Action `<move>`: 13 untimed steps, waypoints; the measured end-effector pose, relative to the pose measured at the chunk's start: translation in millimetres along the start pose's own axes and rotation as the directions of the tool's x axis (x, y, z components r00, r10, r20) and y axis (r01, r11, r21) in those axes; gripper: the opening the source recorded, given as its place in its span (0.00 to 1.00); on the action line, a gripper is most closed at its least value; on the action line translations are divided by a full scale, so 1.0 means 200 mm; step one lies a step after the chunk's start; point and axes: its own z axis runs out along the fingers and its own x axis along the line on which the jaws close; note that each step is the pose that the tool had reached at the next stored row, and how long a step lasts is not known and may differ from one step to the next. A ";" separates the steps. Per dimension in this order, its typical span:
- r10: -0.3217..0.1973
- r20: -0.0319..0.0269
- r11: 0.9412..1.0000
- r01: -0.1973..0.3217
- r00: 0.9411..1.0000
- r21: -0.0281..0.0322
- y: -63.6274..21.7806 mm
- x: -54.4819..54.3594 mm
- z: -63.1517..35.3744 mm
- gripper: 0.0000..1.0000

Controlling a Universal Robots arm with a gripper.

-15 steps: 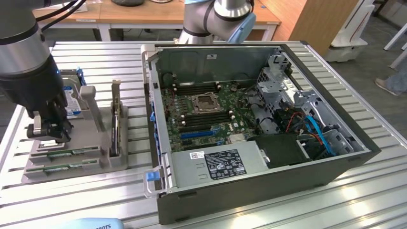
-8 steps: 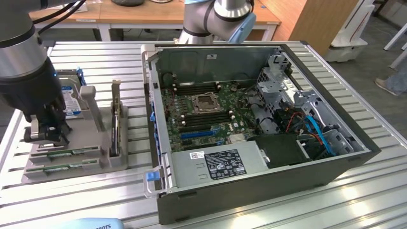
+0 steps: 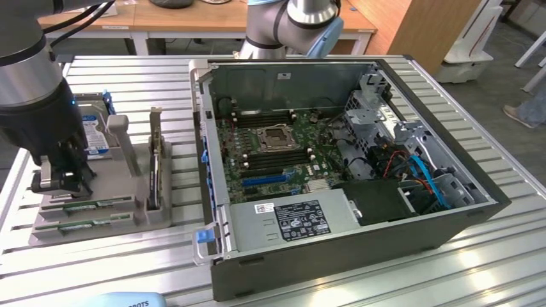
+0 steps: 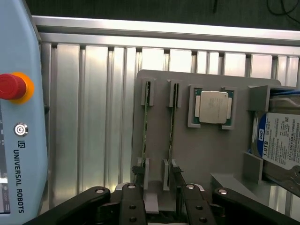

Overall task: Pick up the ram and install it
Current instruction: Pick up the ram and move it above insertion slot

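Wrist view: gripper point(image 4: 158, 190) spread, seemingly over ram point(image 4: 172, 125); processor point(image 4: 213, 107), hard drive point(image 4: 281, 137) beside.

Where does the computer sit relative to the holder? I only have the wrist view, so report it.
Observer: The open computer case lies just to the exterior view's right of the gray holder.
Operator: Check the memory slots.
Observer: Long dark slots flank the processor socket on the motherboard; they are free.
Operator: Report anything standing near the tool.
Observer: A dark card stands on edge along the holder's side nearest the case, apart from the tool.
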 end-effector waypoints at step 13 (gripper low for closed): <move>0.000 0.000 1.000 0.000 1.000 0.000 -0.001 0.01 0.073 0.35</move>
